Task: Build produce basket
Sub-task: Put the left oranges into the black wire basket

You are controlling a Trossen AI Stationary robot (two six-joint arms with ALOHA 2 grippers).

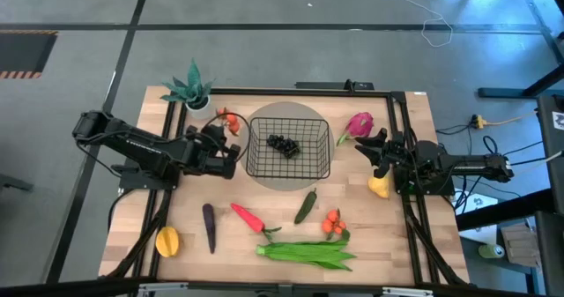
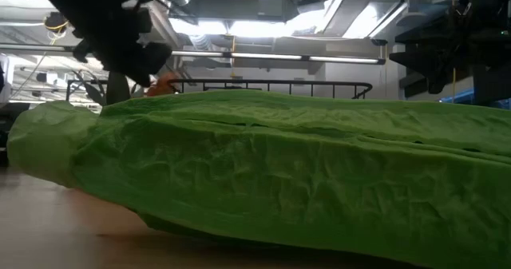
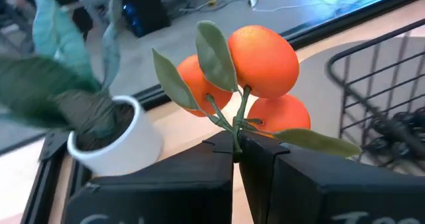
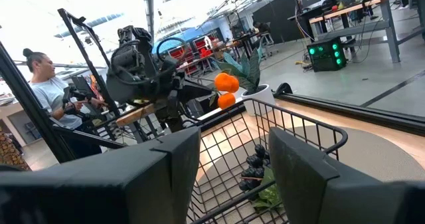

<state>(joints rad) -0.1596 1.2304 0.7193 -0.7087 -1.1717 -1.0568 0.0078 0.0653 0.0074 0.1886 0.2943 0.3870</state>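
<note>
The black wire basket [image 1: 313, 160] stands on a round grey mat mid-table with dark grapes [image 1: 284, 144] inside. My left gripper [image 1: 227, 138] is just left of the basket, shut on a cluster of orange tomatoes [image 3: 262, 61]. My right gripper [image 4: 234, 164] is open at the basket's right side, beside the pink dragon fruit [image 1: 359, 123], and touches nothing. The eggplant [image 1: 209, 226], red pepper [image 1: 247, 216], cucumber [image 1: 306, 205], a second tomato cluster [image 1: 333, 224], the leafy bundle [image 1: 308, 253], a yellow fruit [image 1: 167, 241] and another [image 1: 379, 187] lie on the table. My left gripper pinches the tomato cluster by its green stem [image 3: 237, 136], where the leaves branch off, between the two fingertips [image 3: 219, 147]. The fruit stands beyond the fingertips, toward the table's far edge. The cluster [image 4: 226, 88] is lifted clear of the table.
A small white pot with a teal plant [image 1: 194, 90] stands at the far left corner, close behind the held cluster. The leafy bundle [image 2: 263, 173] fills the low view. Black frame rails [image 1: 392, 121] run along the table's sides. A person [image 4: 46, 84] sits beyond the table.
</note>
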